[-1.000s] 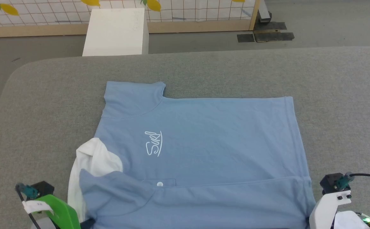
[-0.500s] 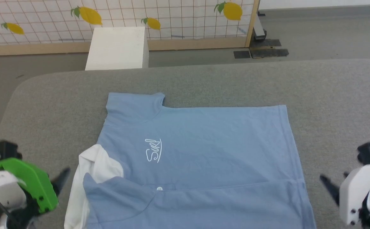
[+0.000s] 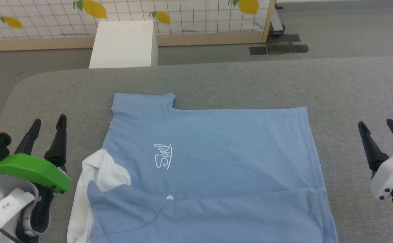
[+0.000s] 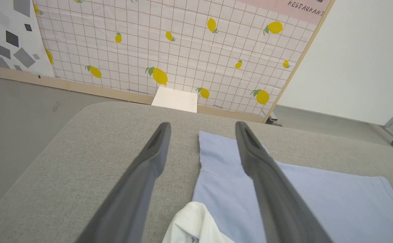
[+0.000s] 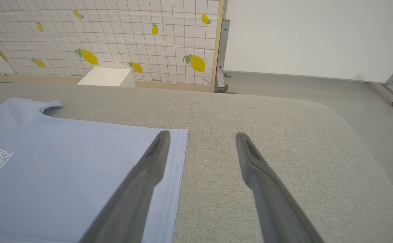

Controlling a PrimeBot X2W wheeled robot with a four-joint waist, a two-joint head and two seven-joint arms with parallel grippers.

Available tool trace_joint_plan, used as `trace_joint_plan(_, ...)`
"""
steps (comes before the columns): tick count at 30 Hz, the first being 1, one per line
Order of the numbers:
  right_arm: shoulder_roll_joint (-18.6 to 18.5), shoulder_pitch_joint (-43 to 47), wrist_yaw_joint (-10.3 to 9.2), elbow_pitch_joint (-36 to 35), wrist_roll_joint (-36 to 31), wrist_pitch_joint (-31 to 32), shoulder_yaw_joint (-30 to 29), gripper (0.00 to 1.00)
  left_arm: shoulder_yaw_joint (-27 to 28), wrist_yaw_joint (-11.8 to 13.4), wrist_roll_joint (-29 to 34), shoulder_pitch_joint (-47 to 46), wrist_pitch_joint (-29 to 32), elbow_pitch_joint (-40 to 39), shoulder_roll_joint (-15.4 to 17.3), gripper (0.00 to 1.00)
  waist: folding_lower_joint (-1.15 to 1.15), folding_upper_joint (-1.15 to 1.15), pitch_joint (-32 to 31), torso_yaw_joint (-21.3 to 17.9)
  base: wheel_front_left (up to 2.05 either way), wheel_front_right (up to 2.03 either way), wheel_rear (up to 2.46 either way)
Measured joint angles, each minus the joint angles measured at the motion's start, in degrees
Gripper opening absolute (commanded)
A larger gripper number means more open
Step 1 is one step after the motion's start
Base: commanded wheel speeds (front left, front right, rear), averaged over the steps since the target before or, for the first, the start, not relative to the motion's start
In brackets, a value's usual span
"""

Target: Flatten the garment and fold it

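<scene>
As the garment (image 3: 216, 152) lies before a white box (image 3: 123, 44), left gripper (image 3: 49, 119) and right gripper (image 3: 375, 123) flank it, spread.

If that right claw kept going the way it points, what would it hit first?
Likely the bare grey table just beyond the right gripper, beside the garment; nothing else stands in line, though depth is unclear.

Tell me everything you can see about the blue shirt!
The blue shirt looks like soft knit cloth. It lies flat on the grey padded table, collar end to the robot's left. Its white collar sticks out, rumpled. It has a white curly logo, one white button and a short sleeve at the far side. Its near edge is folded over.
</scene>
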Motion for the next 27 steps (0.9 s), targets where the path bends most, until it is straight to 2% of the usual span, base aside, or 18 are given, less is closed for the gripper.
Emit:
trace_joint_plan(3, 0.5, -0.4, 0.0, 1.9, -0.8, -3.3, 0.0, 1.0, -0.3, -2.2, 1.4, -1.0, -5.9, 3.9, -1.4, 1.0, 0.0, 0.0, 0.9, 0.1, 0.0, 0.0, 0.0)
trace_joint_plan(6, 1.1, -0.5, 0.0, 3.5, -1.2, -4.8, 0.3, 1.0, -0.7, -3.9, 2.1, -2.3, -8.9, 7.5, -2.5, 1.0, 0.0, 0.0, 1.9, 0.3, 0.0, 0.0, 0.0)
trace_joint_plan(11, 2.2, -1.0, 0.0, 4.4, -1.6, -5.9, 0.3, 1.0, -1.5, -5.8, 2.1, -5.1, -10.9, 11.9, -3.4, 1.0, 0.0, 0.0, 3.9, 0.6, 0.0, 0.0, 0.0)
trace_joint_plan(13, 3.0, -3.0, 0.0, 3.8, -2.4, -6.7, 0.6, 1.0, -2.1, -7.3, 2.1, -9.8, -10.8, 14.7, -3.8, 1.0, 0.0, 0.0, 6.0, 0.8, 0.0, 0.0, 0.0)
trace_joint_plan(14, 3.8, -4.9, 0.0, 2.9, -3.3, -6.9, 0.9, 1.0, -2.9, -8.4, 1.9, -14.7, -9.5, 17.0, -3.9, 1.0, 0.0, 0.0, 8.1, 0.9, 0.0, 0.0, 0.0)
trace_joint_plan(21, 6.2, -8.4, 0.0, 0.7, -5.2, -6.7, 1.9, 1.0, -6.5, -10.7, 2.1, -30.9, -3.1, 25.7, -3.7, 1.0, 0.0, 0.0, 13.7, 0.6, 0.0, 0.0, 0.0)
trace_joint_plan(27, 7.9, -9.4, 0.0, -0.9, -6.8, -6.3, 2.8, 1.0, -11.0, -11.7, 2.4, -45.3, 8.9, 34.0, -3.0, 1.0, 0.01, 0.0, 18.7, -0.4, 0.0, 0.0, 0.0)
